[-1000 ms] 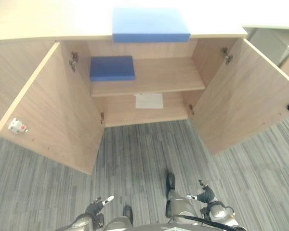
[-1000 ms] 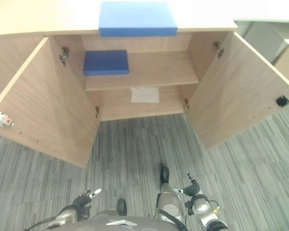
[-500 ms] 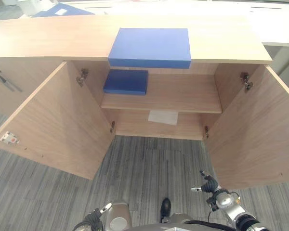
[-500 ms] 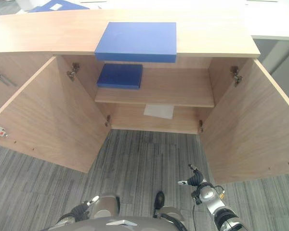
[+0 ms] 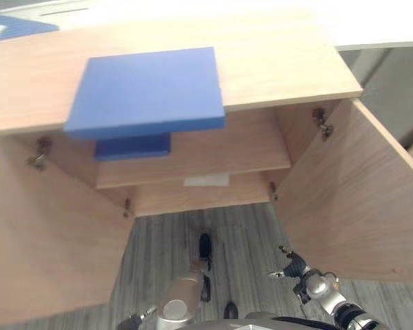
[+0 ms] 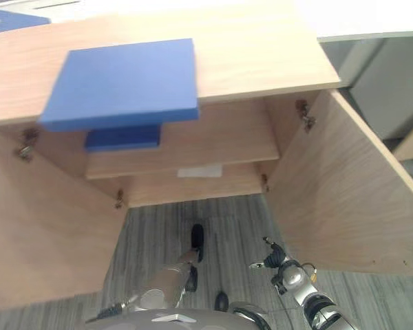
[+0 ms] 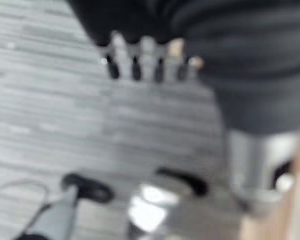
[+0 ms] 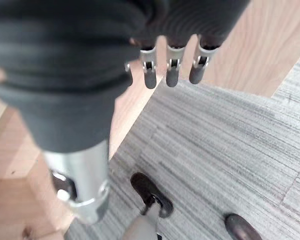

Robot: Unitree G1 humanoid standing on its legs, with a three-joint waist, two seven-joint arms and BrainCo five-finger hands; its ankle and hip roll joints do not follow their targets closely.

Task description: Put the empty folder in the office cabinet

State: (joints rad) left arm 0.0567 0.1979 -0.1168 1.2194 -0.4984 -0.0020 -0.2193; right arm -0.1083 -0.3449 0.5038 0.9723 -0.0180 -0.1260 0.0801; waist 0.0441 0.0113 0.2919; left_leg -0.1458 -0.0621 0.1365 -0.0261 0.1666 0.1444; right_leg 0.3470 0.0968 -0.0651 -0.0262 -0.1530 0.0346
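Left eye view — cabinet: a light wood office cabinet (image 5: 275,62) stands with both doors swung wide; the right door (image 5: 351,199) reaches toward the robot, the left door (image 5: 48,240) does the same on the other side.
Left eye view — folder on top: a large blue folder (image 5: 148,89) lies flat on the cabinet's top board, its near edge jutting a little past the front edge.
Left eye view — shelf: a darker blue folder (image 5: 132,146) lies on the inner shelf (image 5: 227,151) at its left end, partly hidden beneath the overhanging one; a white sheet (image 5: 206,180) lies on the cabinet floor below the shelf.
Left eye view — right hand: the right hand (image 5: 294,265) hangs low over the grey carpet (image 5: 248,234), near the right door, holding nothing.
Right eye view — far corner: another blue item (image 6: 7,19) shows at the far left on a surface behind the cabinet.
Left wrist view — left hand: the left hand (image 7: 140,57) hangs over the striped carpet, fingers (image 7: 135,67) straight and relaxed in a row, empty.
Right wrist view — right hand: fingers (image 8: 172,72) hang loosely extended, grasping nothing, with the wooden door panel behind them and carpet below.
Task's thing: the large folder rests on the cabinet top, well apart from both hands.
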